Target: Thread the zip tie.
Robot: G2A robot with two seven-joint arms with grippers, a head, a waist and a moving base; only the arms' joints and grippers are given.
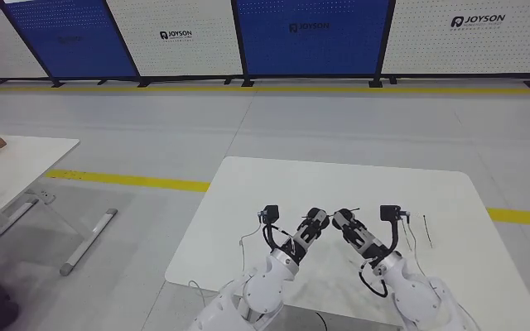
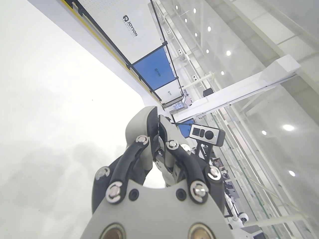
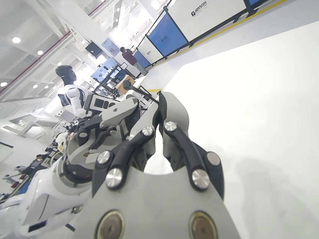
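My right gripper (image 3: 159,98) is shut on a black zip tie (image 3: 140,91). The strap juts out from the fingertips and ends in a small square head. My left gripper (image 2: 158,116) is shut with its pads pressed together, and a thin black strap juts out from between them. In the top view both grippers are raised over the near middle of the white table (image 1: 348,178). There the left gripper (image 1: 318,218) and right gripper (image 1: 339,219) stand tip to tip, almost touching. The right wrist view shows the left gripper (image 3: 129,103) just beside the right gripper's zip tie; whether they touch is unclear.
Another black zip tie (image 1: 427,230) lies flat on the table to the right of the right arm. The table's far half and left part are bare white surface. Another table (image 1: 33,161) stands off to the left across the floor.
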